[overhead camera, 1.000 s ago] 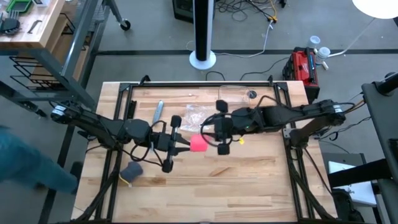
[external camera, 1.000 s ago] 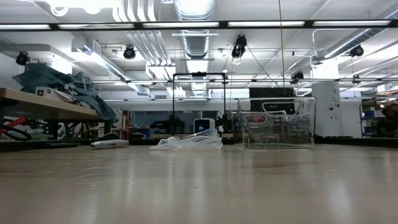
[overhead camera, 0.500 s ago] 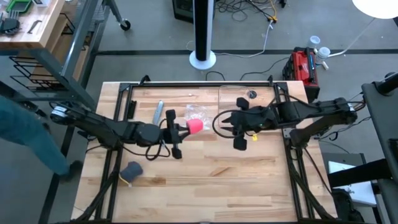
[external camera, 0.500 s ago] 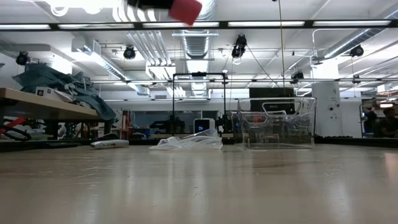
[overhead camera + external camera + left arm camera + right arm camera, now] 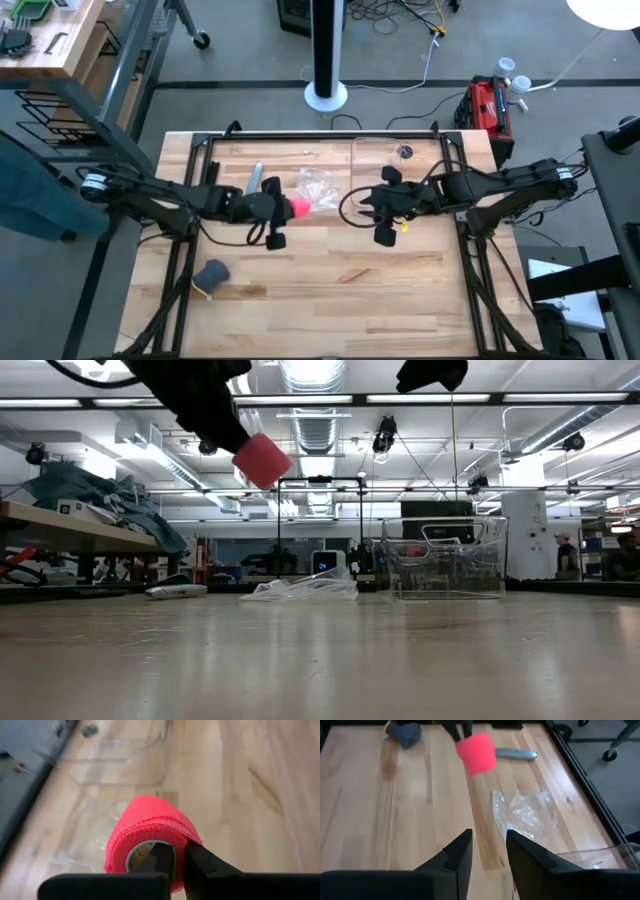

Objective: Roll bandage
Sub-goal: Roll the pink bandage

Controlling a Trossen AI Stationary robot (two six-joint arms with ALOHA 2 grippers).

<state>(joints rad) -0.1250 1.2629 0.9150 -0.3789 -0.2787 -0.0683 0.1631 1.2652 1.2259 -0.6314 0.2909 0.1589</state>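
Left hand point(image 5: 172, 865) pinching the rolled bandage point(image 5: 150, 837) by its edge, holding it up off the desk point(image 5: 330, 290).
Grip is on the rim, probably keeping the wraps from loosening; roll is hanging over the plastic bag point(image 5: 318, 188). Right hand point(image 5: 487, 851) is waiting nearby, part-open, holding nothing, apart from the roll.

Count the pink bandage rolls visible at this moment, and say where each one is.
1. The bandage is a compact roll held off the table in the left gripper, above the plastic bag. No others show.
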